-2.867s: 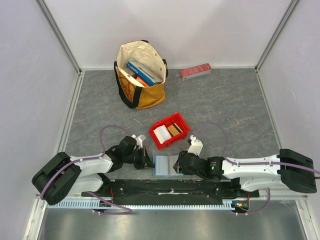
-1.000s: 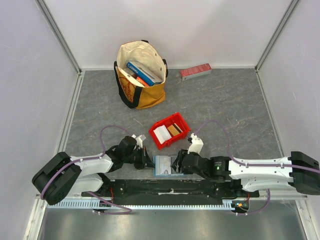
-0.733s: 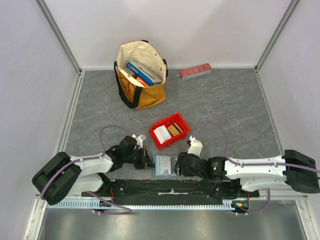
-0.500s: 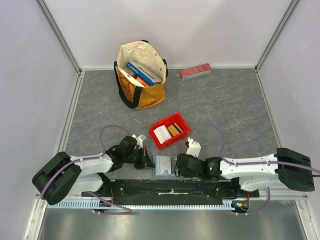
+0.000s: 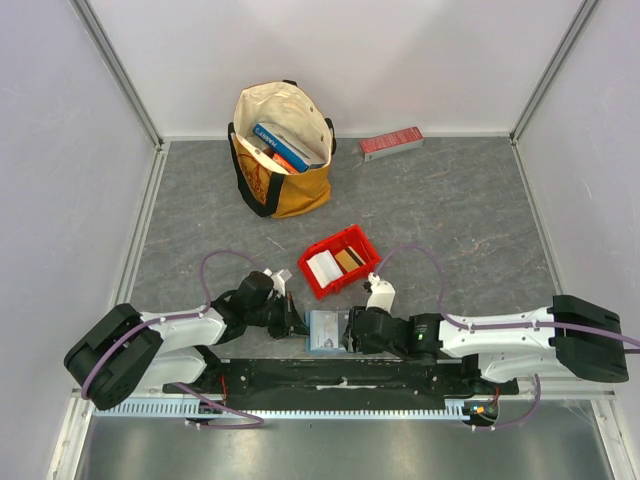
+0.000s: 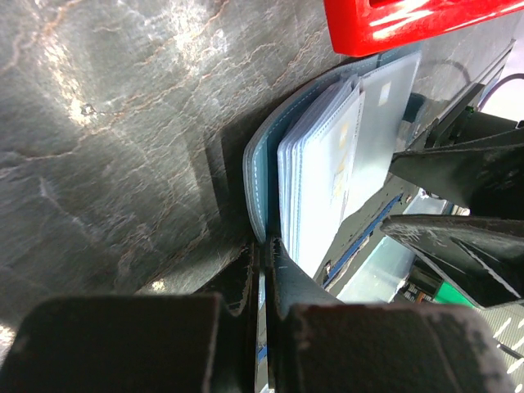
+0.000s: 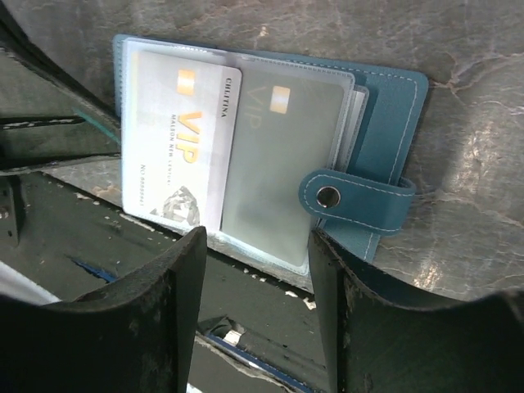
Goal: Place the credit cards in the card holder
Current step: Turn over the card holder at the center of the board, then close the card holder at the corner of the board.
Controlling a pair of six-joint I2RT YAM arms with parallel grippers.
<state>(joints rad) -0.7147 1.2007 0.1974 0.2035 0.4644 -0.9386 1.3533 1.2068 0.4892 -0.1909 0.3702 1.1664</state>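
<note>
We see the card holder (image 5: 325,332) lying open on the table (image 5: 450,210) at the near edge, between the two grippers, its teal cover down and its clear sleeves (image 7: 282,155) facing up. A white VIP card (image 7: 184,139) lies on the left part of the sleeves, and we cannot tell whether it is slid in or only resting on top. The closure tab (image 7: 360,196) reaches over the right edge of the sleeves. The left gripper (image 6: 264,262) has its jaws closed tight on the holder's left cover edge, pinning it. The right gripper (image 7: 258,246) hovers over the holder's right side with its jaws standing apart, and we see nothing clamped between them. Just behind the holder sits the red bin (image 5: 309,281), with a white card (image 5: 323,267) and a tan card (image 5: 348,259) lying inside it side by side. Farther back on the left stands a tote bag (image 5: 285,190) with books in it, and a long red box (image 5: 391,143) lies by the back wall.
</note>
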